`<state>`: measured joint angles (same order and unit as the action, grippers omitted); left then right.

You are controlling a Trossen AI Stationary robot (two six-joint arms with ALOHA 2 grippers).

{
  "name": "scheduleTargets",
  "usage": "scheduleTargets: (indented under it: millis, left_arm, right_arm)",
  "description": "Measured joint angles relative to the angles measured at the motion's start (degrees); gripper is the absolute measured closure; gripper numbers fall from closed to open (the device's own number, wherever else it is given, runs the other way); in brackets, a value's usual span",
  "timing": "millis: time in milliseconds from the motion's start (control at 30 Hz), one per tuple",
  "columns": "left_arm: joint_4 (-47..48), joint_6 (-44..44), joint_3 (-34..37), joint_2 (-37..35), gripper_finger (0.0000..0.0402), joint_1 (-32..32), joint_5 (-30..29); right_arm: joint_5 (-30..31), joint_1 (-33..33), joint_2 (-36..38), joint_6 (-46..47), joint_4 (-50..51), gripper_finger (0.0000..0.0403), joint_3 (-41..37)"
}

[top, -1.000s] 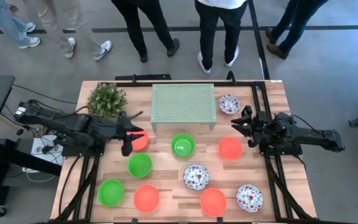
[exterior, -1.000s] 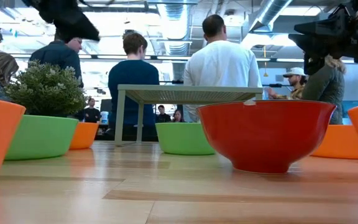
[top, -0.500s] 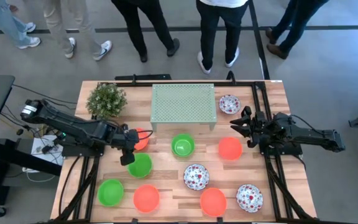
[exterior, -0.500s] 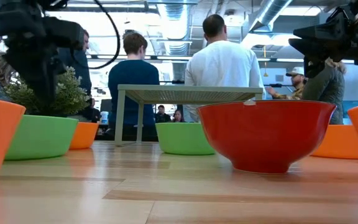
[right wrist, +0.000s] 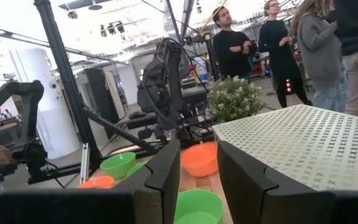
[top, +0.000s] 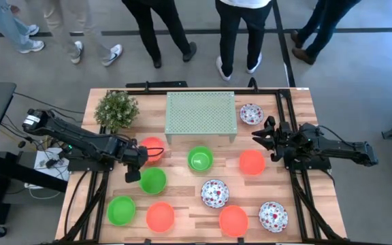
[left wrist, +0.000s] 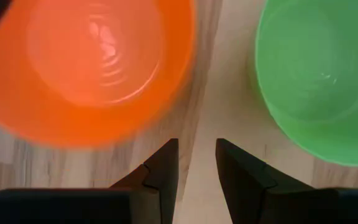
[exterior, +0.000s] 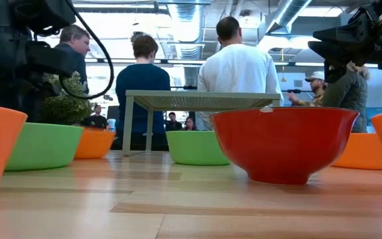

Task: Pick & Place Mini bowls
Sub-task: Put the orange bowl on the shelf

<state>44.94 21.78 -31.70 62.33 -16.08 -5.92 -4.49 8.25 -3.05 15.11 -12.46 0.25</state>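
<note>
Your left gripper (top: 132, 174) hangs over bare wood between an orange bowl (top: 151, 150) and a green bowl (top: 153, 180), fingers parted by a narrow gap, pinching nothing. Your right gripper (top: 264, 137) waits near the table's right edge, beside the speckled bowl (top: 251, 113); its fingers stand slightly apart and empty. The other mini bowls (top: 200, 158) sit spread across the table (top: 182, 224); those seen from above look empty.

The left pincer (top: 133, 175) now sits lower and nearer the counter's left side, pointing down between the orange bowl (top: 152, 150) and the green bowl (top: 153, 180), off the orange bowl.
</note>
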Motion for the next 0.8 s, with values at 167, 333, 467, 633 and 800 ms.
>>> scheduleTargets:
  millis: [167,333,467,633,800]
  left_arm:
    - [-0.3,0.1,0.0,0.0,0.0294,0.0,0.0]
    - [-0.4,-0.3,-0.9,0.0,0.0294,0.0,-0.1]
    - [-0.9,-2.3,-4.6,0.0,0.0294,0.0,-3.6]
    - [-0.9,-5.1,-5.8,0.0,0.0294,0.3,-8.1]
    - [-2.5,-5.4,-4.6,2.9,0.0294,0.8,-7.6]
  right_arm:
    - [0.0,0.0,0.0,0.0,0.0,0.03,0.0]
    - [0.0,0.0,0.0,0.0,0.0,0.03,0.0]
    - [0.1,0.5,0.0,0.0,-0.1,0.03,0.0]
    - [0.1,1.7,0.0,-0.1,-0.1,0.03,0.0]
    - [0.1,2.9,0.0,-0.5,-0.2,0.03,0.0]
